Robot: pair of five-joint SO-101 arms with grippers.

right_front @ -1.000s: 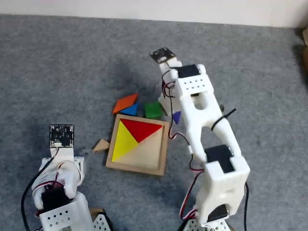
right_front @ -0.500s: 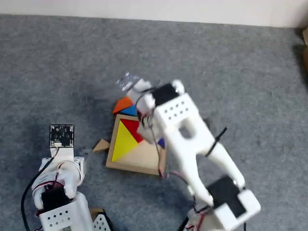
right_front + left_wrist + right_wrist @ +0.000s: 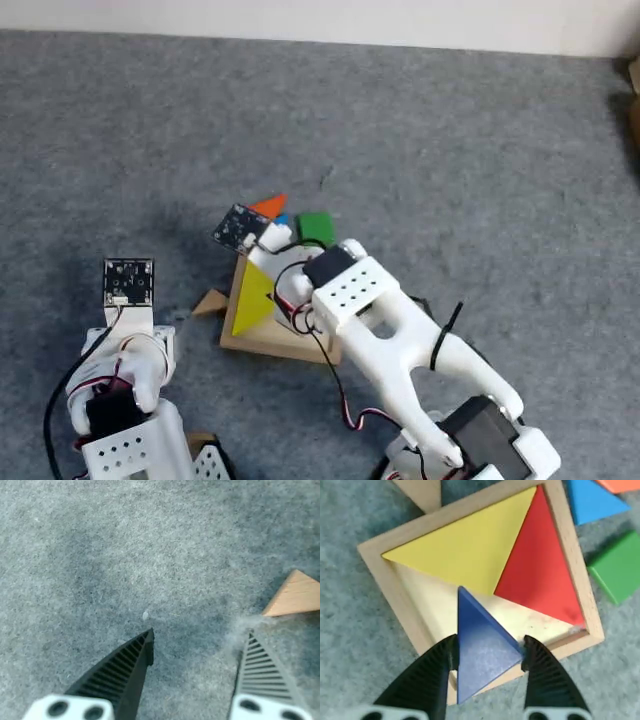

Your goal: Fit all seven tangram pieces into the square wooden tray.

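Note:
In the right wrist view my right gripper [image 3: 487,652] is shut on a dark blue triangle [image 3: 482,647], held over the bare part of the square wooden tray [image 3: 387,580]. A yellow triangle [image 3: 465,550] and a red triangle [image 3: 537,575] lie fitted in the tray. Outside it lie a light blue triangle [image 3: 592,500], an orange piece [image 3: 625,484], a green square [image 3: 617,567] and a plain wooden triangle [image 3: 420,492]. My left gripper [image 3: 200,640] is open over the carpet, the wooden triangle [image 3: 295,594] just beyond one fingertip.
From above, the right arm [image 3: 350,295] covers most of the tray [image 3: 270,345]. The orange piece [image 3: 268,206], light blue triangle [image 3: 283,218] and green square [image 3: 316,227] sit just behind the tray. The wooden triangle [image 3: 210,302] lies at its left. Grey carpet all around.
The right arm swung left from the tray's right side to over the tray, carrying the dark blue triangle. The left arm has not moved.

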